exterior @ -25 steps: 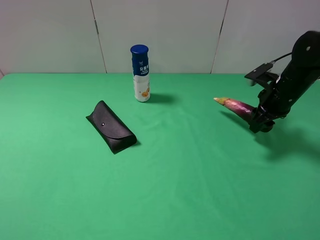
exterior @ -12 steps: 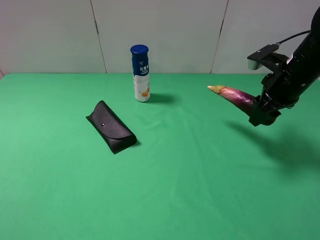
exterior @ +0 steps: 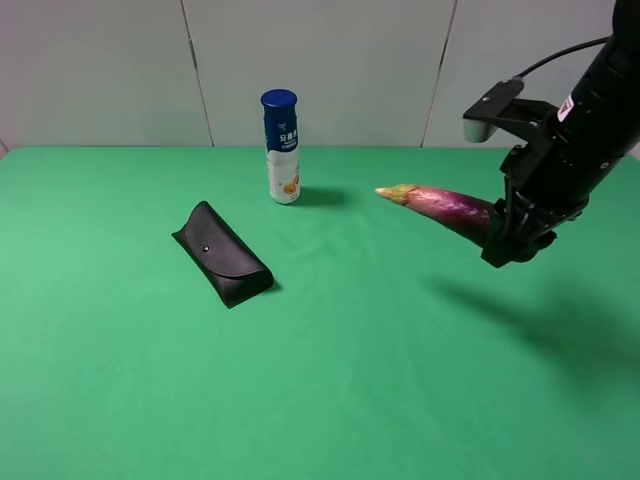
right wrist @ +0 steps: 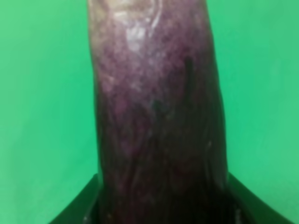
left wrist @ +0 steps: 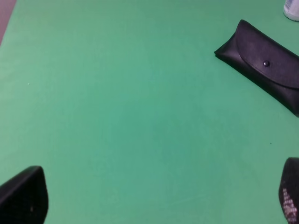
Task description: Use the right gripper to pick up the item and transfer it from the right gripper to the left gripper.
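Observation:
The purple eggplant (exterior: 440, 207) hangs in the air at the right, its tan stem end pointing left toward the bottle. My right gripper (exterior: 497, 236) is shut on its thick end and holds it well above the green table. In the right wrist view the eggplant (right wrist: 156, 116) fills the frame between the two black fingers (right wrist: 79, 210). My left gripper (left wrist: 159, 200) is out of the exterior high view; its wrist view shows two black fingertips (left wrist: 23, 196) far apart with nothing between them, above bare green cloth.
A black glasses case (exterior: 222, 253) lies left of centre and shows in the left wrist view (left wrist: 261, 63) too. A blue-capped white bottle (exterior: 281, 146) stands at the back. The eggplant's shadow falls on the green table (exterior: 330, 380) below the right arm.
My right gripper has lifted the eggplant higher and carried it to the left, toward the table's middle. The case and bottle have not moved.

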Robot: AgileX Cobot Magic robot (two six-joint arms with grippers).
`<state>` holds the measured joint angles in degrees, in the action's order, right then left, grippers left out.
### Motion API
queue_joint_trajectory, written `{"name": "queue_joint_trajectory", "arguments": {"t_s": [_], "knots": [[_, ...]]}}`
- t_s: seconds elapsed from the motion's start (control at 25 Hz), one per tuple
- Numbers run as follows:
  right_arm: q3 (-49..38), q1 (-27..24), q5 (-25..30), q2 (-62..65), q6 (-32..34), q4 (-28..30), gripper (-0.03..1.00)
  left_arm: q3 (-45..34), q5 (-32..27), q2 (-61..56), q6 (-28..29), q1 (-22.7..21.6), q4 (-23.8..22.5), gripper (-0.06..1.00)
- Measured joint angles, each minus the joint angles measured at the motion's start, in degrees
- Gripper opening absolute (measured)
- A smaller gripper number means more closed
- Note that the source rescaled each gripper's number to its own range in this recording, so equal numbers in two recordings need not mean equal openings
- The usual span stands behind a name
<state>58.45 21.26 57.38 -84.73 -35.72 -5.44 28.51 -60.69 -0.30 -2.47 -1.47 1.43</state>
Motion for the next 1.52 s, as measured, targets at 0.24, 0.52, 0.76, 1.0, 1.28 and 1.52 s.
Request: {"name": "queue_joint_trajectory", "arguments": {"t_s": [0.24, 0.52, 0.76, 1.0, 1.28, 1.52], "knots": [[0.00, 7.51, 2.00, 0.42, 0.05, 0.24, 0.01, 0.00, 0.00, 0.00, 0.00, 0.00, 0.00, 0.98], [0.00, 17.24, 1.42, 0.42, 0.05, 0.30, 0.01, 0.00, 0.00, 0.00, 0.00, 0.00, 0.00, 0.98], [0.00, 24.09, -0.15, 0.42, 0.05, 1.49, 0.01, 0.00, 0.00, 0.00, 0.00, 0.00, 0.00, 0.98], [0.00, 28.28, -1.54, 0.42, -0.24, 2.85, 0.01, 0.00, 0.00, 0.00, 0.00, 0.00, 0.00, 0.98], [0.00, 29.30, -1.55, 0.42, -1.67, 4.52, 0.01, 0.00, 0.00, 0.00, 0.00, 0.00, 0.00, 0.98], [0.00, 29.30, -1.57, 0.42, -1.68, 4.98, 0.01, 0.00, 0.00, 0.00, 0.00, 0.00, 0.00, 0.98]]}}
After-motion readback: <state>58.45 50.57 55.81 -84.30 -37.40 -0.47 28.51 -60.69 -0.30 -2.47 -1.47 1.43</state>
